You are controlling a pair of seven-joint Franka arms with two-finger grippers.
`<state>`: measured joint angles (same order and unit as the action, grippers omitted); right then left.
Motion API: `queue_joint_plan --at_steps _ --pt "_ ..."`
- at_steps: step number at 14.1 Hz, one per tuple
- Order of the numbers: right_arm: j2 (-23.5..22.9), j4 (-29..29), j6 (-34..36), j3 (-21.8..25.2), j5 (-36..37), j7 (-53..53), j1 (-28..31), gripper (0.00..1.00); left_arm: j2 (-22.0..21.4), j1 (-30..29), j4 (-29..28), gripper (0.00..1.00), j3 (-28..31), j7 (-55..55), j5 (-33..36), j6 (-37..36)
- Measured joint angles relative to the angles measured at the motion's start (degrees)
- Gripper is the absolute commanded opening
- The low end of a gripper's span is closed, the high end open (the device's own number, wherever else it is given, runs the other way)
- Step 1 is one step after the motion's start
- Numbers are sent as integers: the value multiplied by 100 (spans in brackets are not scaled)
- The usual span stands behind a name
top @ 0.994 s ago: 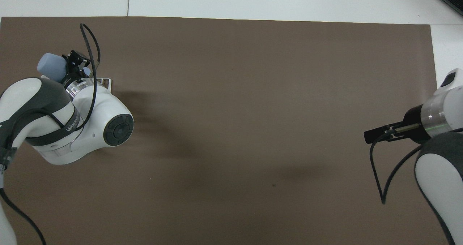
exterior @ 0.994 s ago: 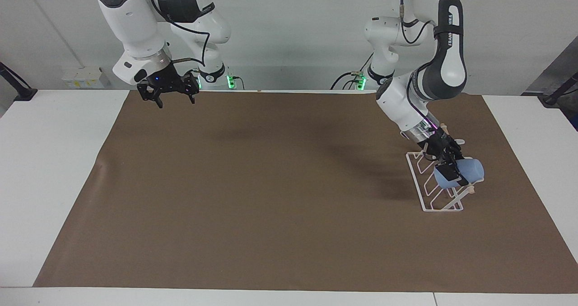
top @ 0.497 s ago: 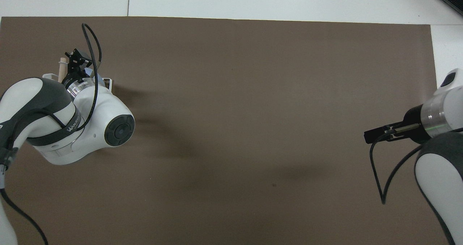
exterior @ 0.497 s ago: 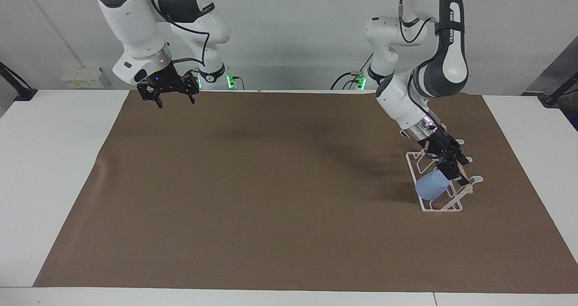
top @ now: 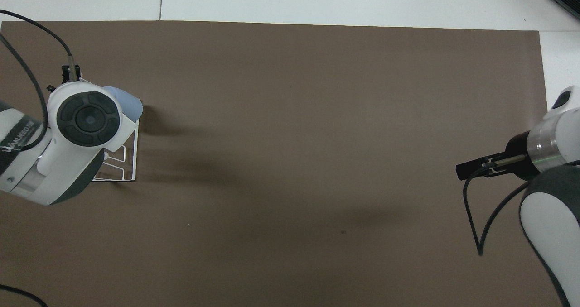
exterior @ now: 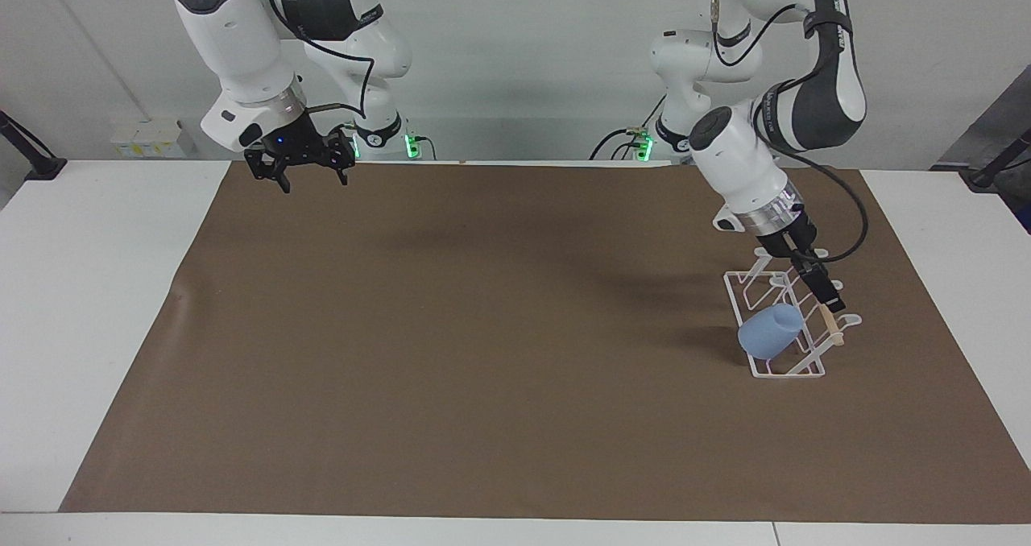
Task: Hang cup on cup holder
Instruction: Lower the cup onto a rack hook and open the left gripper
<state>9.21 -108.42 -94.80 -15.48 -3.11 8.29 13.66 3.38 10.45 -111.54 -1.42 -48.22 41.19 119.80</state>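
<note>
Your left gripper (exterior: 828, 298) hangs over the cup holder (exterior: 761, 286) at the left arm's end of the table, jaws open and holding nothing. The cup (exterior: 769, 331) sits tilted on the rack's prongs. Your right gripper (exterior: 308, 169) waits open above the brown mat (exterior: 483, 328).

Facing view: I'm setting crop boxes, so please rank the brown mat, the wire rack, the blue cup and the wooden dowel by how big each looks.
1. Brown mat
2. Wire rack
3. Blue cup
4. Wooden dowel, though the left gripper hides part of it.
</note>
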Motion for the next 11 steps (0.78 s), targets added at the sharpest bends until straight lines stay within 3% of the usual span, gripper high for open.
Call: queue_joint_plan --at_steps 6,11 --pt "0 0 0 0 0 0 0 100 -1 -583 375 100 37 240 -2270 -478" --pt "0 0 0 0 0 0 0 100 -306 -604 914 100 27 1326 -3012 -1904"
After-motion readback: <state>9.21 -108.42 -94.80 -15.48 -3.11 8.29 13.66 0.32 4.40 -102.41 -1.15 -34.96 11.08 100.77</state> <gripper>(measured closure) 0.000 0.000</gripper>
